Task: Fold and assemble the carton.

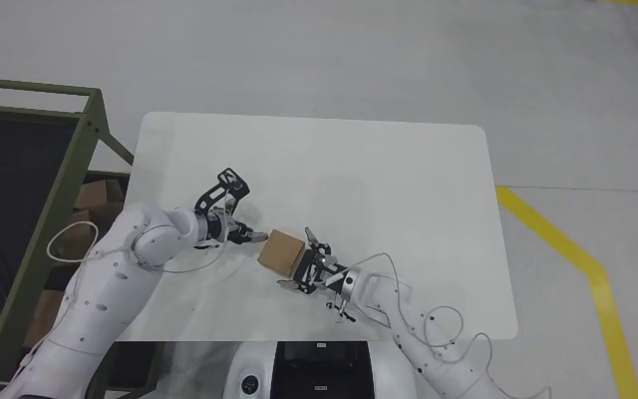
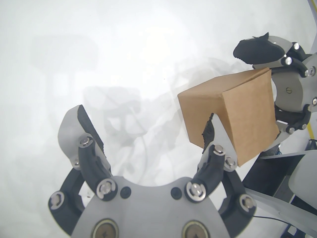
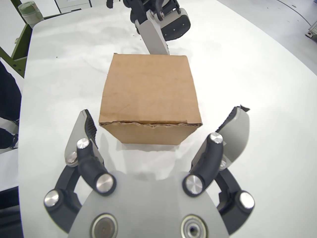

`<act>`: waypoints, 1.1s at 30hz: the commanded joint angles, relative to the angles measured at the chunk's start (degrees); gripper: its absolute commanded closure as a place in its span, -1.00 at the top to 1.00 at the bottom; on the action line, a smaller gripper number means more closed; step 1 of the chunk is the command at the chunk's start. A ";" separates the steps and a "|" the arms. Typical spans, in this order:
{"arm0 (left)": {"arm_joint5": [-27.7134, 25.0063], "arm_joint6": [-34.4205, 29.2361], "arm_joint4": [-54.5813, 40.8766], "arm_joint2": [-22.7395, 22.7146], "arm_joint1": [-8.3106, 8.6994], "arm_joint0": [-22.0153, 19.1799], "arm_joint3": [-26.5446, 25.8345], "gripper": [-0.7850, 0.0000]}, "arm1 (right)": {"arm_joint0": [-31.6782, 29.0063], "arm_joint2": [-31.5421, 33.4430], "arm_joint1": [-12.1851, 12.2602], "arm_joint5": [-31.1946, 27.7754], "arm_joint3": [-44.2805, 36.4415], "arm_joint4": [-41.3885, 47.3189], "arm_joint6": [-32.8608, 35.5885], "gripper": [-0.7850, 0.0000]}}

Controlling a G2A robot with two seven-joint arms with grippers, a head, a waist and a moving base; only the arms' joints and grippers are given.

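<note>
A small brown carton [image 1: 282, 251] stands closed as a cube on the white table [image 1: 399, 180], near its front edge. My left gripper [image 1: 249, 235] is open on the carton's left side; in the left wrist view one fingertip [image 2: 210, 127] rests against the carton [image 2: 230, 115] while the other finger [image 2: 81, 130] stands well apart. My right gripper [image 1: 307, 267] is open just behind the carton's right side. The right wrist view has the carton [image 3: 151, 92] just ahead of the right gripper [image 3: 163, 122], with its fingers spread wider than the box and not touching it.
A green metal frame [image 1: 70, 150] with a dark bin stands off the table's left edge. A yellow floor line [image 1: 558, 239] runs to the right. The far and right parts of the table are bare.
</note>
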 commanded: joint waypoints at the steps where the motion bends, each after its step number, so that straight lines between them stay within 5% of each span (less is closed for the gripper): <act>1: 0.13 -0.21 -0.10 0.39 -0.06 -0.43 0.10 1.00 | 0.59 -0.33 -0.05 -0.20 0.51 0.21 0.34 1.00; 19: 0.16 -1.54 0.25 3.30 -0.47 -3.13 0.69 1.00 | 3.67 -2.09 -0.17 -1.67 3.78 2.52 -0.74 1.00; 33: -0.33 -1.90 0.51 4.07 -0.47 -3.72 0.76 1.00 | 2.73 -2.83 -0.23 3.52 3.34 3.41 -1.56 1.00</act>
